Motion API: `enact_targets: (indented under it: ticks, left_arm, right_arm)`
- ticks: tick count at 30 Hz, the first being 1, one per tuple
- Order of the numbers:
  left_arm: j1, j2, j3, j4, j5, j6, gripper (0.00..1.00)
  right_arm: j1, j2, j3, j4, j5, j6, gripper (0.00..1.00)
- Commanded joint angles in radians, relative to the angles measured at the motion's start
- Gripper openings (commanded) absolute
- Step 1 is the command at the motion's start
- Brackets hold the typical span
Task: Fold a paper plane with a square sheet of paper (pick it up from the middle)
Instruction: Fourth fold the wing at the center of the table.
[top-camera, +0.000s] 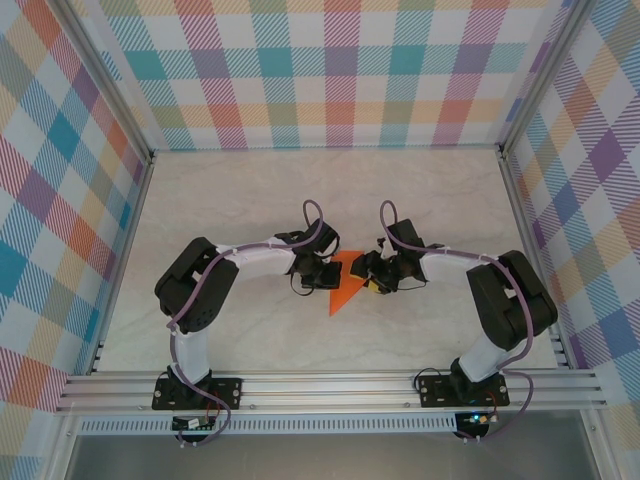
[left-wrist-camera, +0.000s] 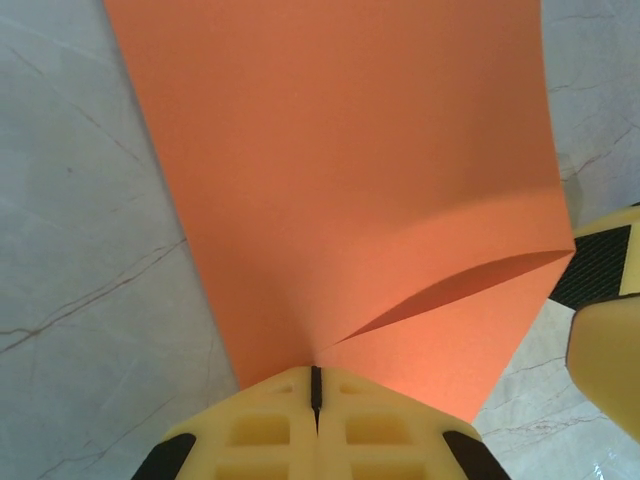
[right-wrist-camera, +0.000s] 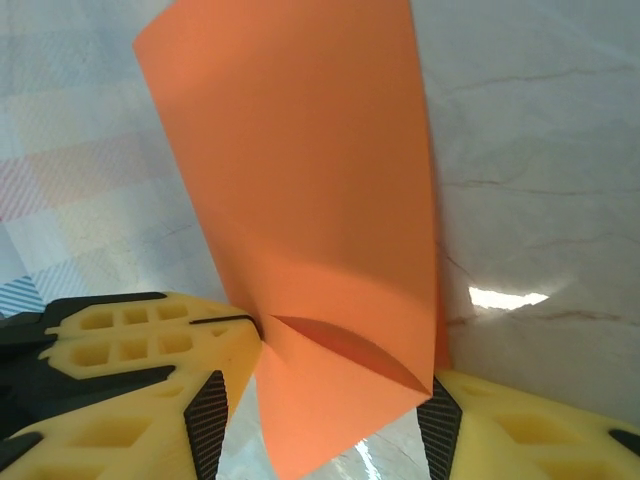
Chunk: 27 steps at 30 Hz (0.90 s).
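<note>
Reaching inward, left tool (left-wrist-camera: 316, 388) pinching paper (left-wrist-camera: 340, 190)

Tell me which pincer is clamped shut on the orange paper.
The left pincer: its yellow fingers meet in a thin seam, pinching the square sheet of paper. The right pincer has its fingers apart, the sheet between them.

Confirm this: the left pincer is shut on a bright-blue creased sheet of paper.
Not blue. The left wrist view shows the left pincer shut on a bright-orange creased sheet of paper.
</note>
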Motion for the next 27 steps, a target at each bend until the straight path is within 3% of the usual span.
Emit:
enact_targets:
  ticks: [1,8,14,27]
  left_arm:
    - [0.025,-0.041,-0.032,-0.019,0.001,0.019,0.02]
    - [0.026,-0.052,-0.040,-0.009,0.016,0.016,0.02]
    - [0.029,-0.082,-0.057,0.004,0.009,-0.002,0.03]
    - [0.030,-0.245,-0.156,0.032,-0.048,-0.090,0.12]
  right_arm:
    - [0.000,0.020,0.024,0.039,-0.031,0.021,0.56]
    - [0.000,0.016,0.009,0.106,-0.063,0.038,0.56]
    - [0.000,0.046,0.019,0.123,-0.123,-0.008,0.48]
    - [0.000,0.067,0.069,-0.031,-0.180,-0.294,0.41]
